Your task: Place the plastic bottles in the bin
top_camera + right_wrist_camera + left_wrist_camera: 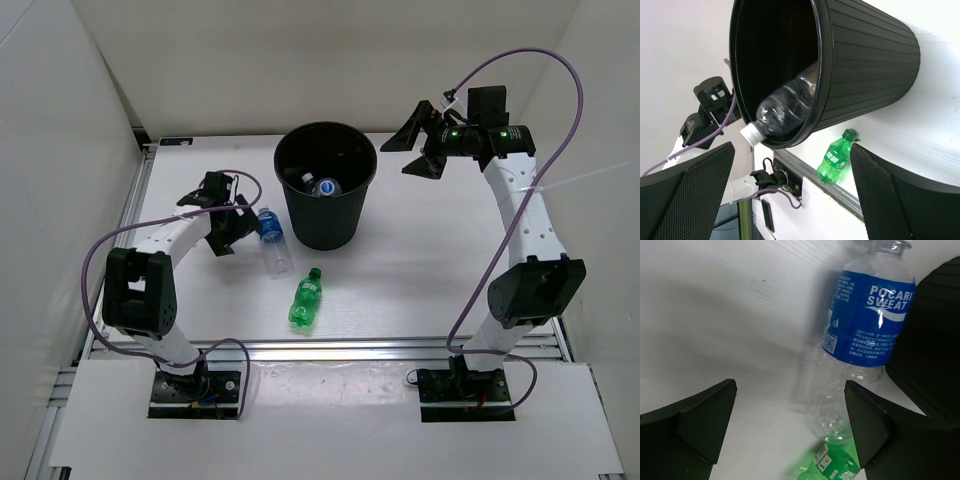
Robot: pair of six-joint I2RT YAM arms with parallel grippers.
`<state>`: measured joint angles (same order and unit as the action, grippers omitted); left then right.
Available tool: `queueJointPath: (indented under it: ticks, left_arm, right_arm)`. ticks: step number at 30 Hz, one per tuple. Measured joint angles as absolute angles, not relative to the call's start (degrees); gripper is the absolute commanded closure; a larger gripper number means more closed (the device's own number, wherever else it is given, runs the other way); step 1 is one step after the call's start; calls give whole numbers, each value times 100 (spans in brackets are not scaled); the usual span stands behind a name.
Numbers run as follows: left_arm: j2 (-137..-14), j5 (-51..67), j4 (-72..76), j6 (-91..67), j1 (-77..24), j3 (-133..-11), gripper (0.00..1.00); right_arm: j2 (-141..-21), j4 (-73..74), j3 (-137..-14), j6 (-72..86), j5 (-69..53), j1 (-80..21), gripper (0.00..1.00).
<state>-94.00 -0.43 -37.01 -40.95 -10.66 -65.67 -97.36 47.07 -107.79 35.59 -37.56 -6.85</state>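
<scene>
The black bin stands at the table's middle back. A clear bottle with a white cap is in its mouth; in the right wrist view this bottle has its cap past the rim of the bin. A blue-labelled clear bottle lies just left of the bin. A green bottle lies in front of it. My left gripper is open beside the blue-labelled bottle, whose base is by the right finger. My right gripper is open and empty, above and right of the bin. The orange bottle is out of view.
White walls close in the table at the left, back and right. A metal rail runs along the near edge. The green bottle also shows in the left wrist view and in the right wrist view. The bin's wall is close on the left gripper's right.
</scene>
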Motion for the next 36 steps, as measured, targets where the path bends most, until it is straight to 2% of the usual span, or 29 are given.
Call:
queueJointPath:
  ticks: [7,19,22,26,27,30,33,36]
  left_arm:
    - [-9511,530,-3240,-4073,-1022,-6567,0]
    - [-10440,952,-2952,-4053,-1326,-6995,1]
    - [-10512,989,-2934,-4069,-1339,-6921,13]
    - [-10503,1153,-2888,-4106,-1321,-6775,51]
    - [-10477,1186,-2871,-4117,-1297,-6775,56]
    - [-10311,1131,-2895,-4088,-1175,-6696,60]
    - [-9950,794,-3089,-4130,-1013,-6729,60]
    - [-9338,200,-3315,-4163,-899,-7277,58]
  right_arm:
    - [-9736,4707,-10779,3559,-3813,-685,0]
    - [-9791,4705,-10779,3559,-3953,-685,0]
    - [-9837,4707,-10787,3559,-3964,-685,0]
    - [-9900,4707,-10790,3559,-3992,-685,0]
    - [-9913,4705,-10790,3564,-4007,-685,0]
    - [-9974,4705,-10798,3579,-4058,-685,0]
    - [-10025,4707,-10801,3583,-4071,-685,0]
    - [-10064,4707,-10801,3588,-4075,-685,0]
